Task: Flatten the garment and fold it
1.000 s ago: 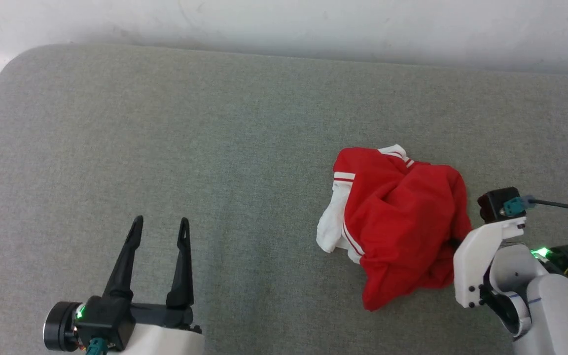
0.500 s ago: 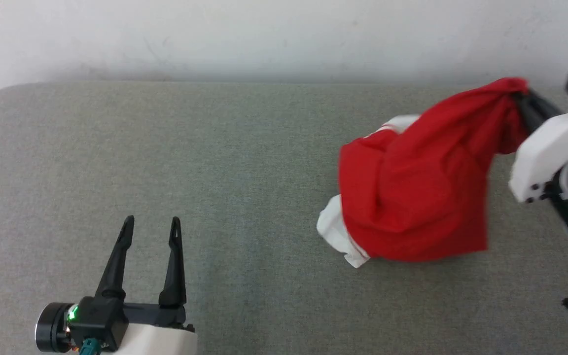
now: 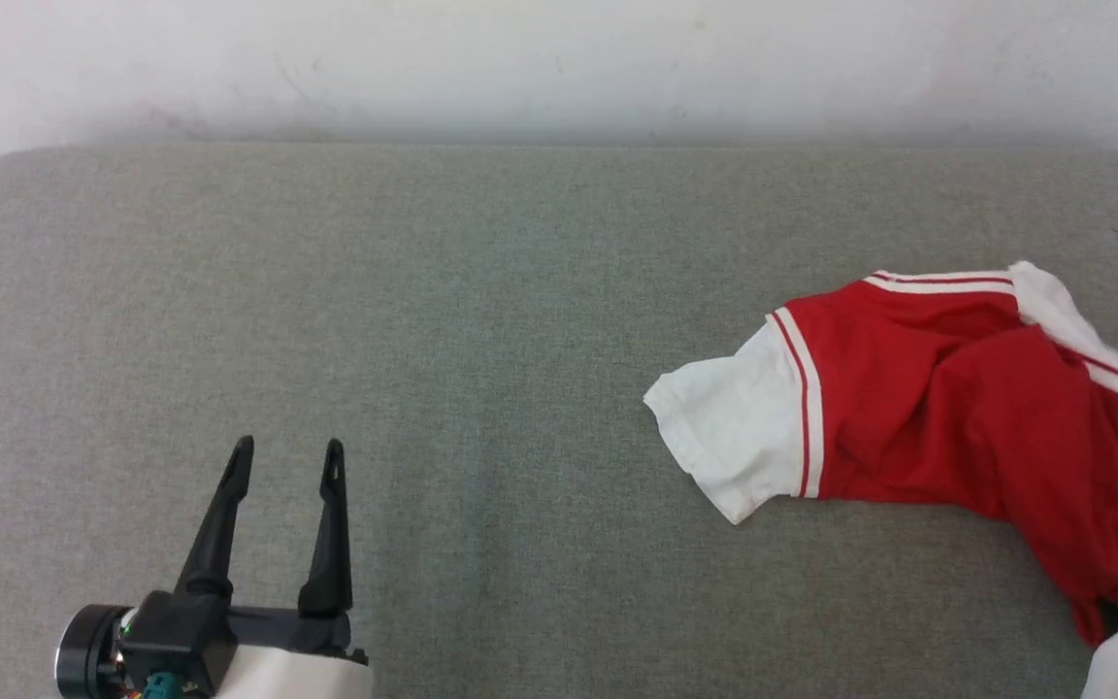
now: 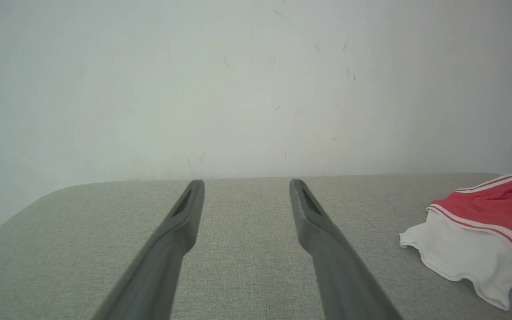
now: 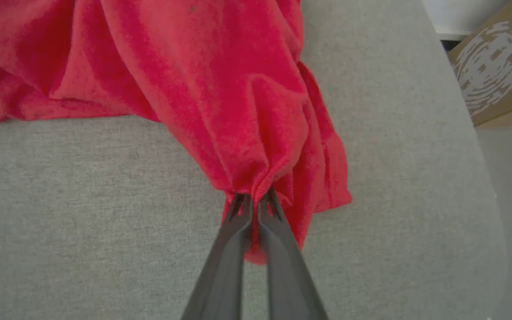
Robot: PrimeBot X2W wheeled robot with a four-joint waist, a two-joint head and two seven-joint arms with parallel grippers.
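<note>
Pinching a bunch of red cloth, your right hand (image 5: pixel 254 198) is clamped tight on the garment (image 3: pixel 947 408), which sprawls at four o'clock on the grey padded surface (image 3: pixel 481 320). Your left hand (image 3: pixel 288 447) hangs wide open and empty at seven o'clock. Expect soft, light, floppy jersey, so I'd take the white sleeve (image 3: pixel 739 437) by its hem.

The left claw (image 3: pixel 287 458) sits low at the near left, empty, its two dark fingers spread wide and pointing ahead. The right claw (image 5: pixel 254 200) is pinched tight on a bunch of the garment (image 5: pixel 202 89).
</note>
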